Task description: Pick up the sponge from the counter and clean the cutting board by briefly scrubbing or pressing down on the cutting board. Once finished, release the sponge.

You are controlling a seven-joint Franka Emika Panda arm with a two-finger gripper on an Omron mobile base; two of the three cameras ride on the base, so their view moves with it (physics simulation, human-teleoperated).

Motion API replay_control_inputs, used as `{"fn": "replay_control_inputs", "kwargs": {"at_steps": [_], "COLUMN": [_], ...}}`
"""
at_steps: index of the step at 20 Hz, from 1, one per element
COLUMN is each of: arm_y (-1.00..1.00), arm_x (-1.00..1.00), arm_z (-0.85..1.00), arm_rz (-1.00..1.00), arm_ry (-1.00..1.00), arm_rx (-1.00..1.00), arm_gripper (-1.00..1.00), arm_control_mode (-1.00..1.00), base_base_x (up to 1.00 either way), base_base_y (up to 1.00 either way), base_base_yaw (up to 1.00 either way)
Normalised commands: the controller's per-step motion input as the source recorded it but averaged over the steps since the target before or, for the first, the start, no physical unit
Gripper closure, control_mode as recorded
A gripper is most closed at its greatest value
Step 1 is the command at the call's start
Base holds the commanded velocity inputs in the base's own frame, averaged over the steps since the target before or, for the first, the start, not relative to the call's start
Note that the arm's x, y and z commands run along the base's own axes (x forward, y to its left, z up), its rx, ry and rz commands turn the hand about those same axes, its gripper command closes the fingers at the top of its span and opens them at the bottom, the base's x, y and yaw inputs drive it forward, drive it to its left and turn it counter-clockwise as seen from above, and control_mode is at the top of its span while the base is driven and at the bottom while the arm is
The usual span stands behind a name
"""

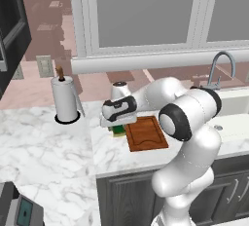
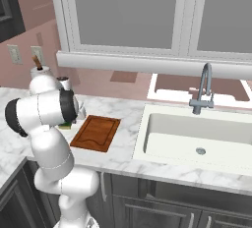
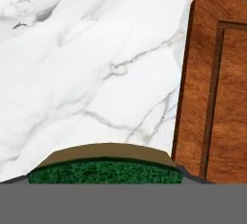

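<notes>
hand view shows the sponge (image 3: 103,172) between the fingers, beside the cutting board (image 3: 217,92); whether they clamp it is unclear.

Green-topped sponge (image 3: 103,172), reddish-brown cutting board (image 3: 217,97), grey-veined white marble counter (image 3: 87,63).

End effector (image 1: 118,127) low, arm bent.

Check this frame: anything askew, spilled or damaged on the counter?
Nothing stands out. The cutting board lies flat on the counter, the sponge sits just beside its edge under the gripper, and the paper towel holder stands upright.
</notes>
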Motion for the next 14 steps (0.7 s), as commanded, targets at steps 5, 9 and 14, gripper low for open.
{"fn": "replay_control_inputs", "kwargs": {"at_steps": [5, 9, 14], "arm_y": [0.71, 0.20, 0.03], "arm_x": [-0.24, -0.03, 0.00], "arm_z": [-0.02, -0.38, -0.45], "arm_rz": [0.00, 0.00, 0.00], "arm_ry": [0.00, 0.00, 0.00], "arm_rx": [0.00, 0.00, 0.00], "arm_gripper": [1.00, 1.00, 1.00], "arm_control_mode": [-1.00, -1.00, -1.00], "base_base_x": [0.00, 0.00, 0.00], "base_base_y": [0.00, 0.00, 0.00], "base_base_yaw": [0.00, 0.00, 0.00]}}
